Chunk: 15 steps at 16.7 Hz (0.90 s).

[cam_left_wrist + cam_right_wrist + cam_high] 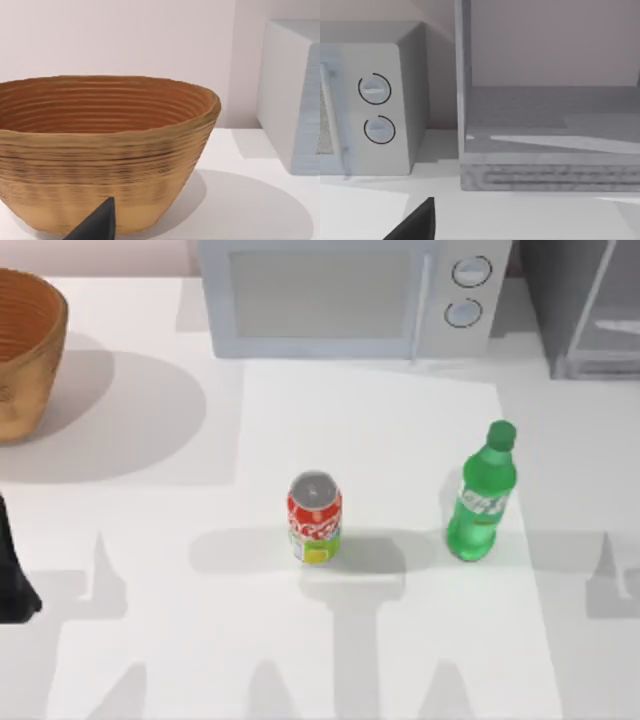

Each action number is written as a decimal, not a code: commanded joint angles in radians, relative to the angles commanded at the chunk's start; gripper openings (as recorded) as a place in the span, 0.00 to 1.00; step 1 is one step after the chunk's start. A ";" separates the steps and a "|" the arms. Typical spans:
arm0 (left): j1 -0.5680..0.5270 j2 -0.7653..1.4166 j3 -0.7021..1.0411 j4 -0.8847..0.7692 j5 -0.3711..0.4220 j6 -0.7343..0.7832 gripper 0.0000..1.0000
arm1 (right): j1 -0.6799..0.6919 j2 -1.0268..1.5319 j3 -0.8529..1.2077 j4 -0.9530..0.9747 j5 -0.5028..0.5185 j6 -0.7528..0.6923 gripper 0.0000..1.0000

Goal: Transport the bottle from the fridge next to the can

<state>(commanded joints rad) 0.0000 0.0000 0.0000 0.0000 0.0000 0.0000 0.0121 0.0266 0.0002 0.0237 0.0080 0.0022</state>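
Nearest in the top view, the can (pixel 315 517) stands mid-table and the bottle (pixel 482 496) stands upright near it on its right, free of any grip and well apart from the fridge (pixel 590 305) at the far right corner. The left arm (pixel 15 575) sits parked at the table's left edge. I cannot tell whether either gripper's fingers are open or closed. The bottle is tall and narrow, so I judge that any further nudge toward the can could tip it over or knock the can.
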 joint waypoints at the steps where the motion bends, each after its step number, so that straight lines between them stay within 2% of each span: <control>1: 0.000 0.000 0.000 0.000 0.000 0.000 1.00 | -0.008 -0.018 0.000 -0.016 -0.005 -0.001 1.00; 9: 0.000 0.000 0.000 0.000 0.000 0.000 1.00 | -0.011 -0.052 0.027 -0.056 -0.005 -0.003 1.00; 12: 0.000 0.000 0.000 0.000 0.000 0.000 1.00 | -0.014 -0.140 0.101 -0.184 -0.003 -0.004 1.00; 15: 0.000 0.000 0.000 0.000 0.000 0.000 1.00 | -0.014 -0.261 0.200 -0.400 -0.004 -0.005 1.00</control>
<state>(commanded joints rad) 0.0000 0.0000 0.0000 0.0000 0.0000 0.0000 -0.0015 -0.2347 0.2003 -0.3767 0.0038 -0.0030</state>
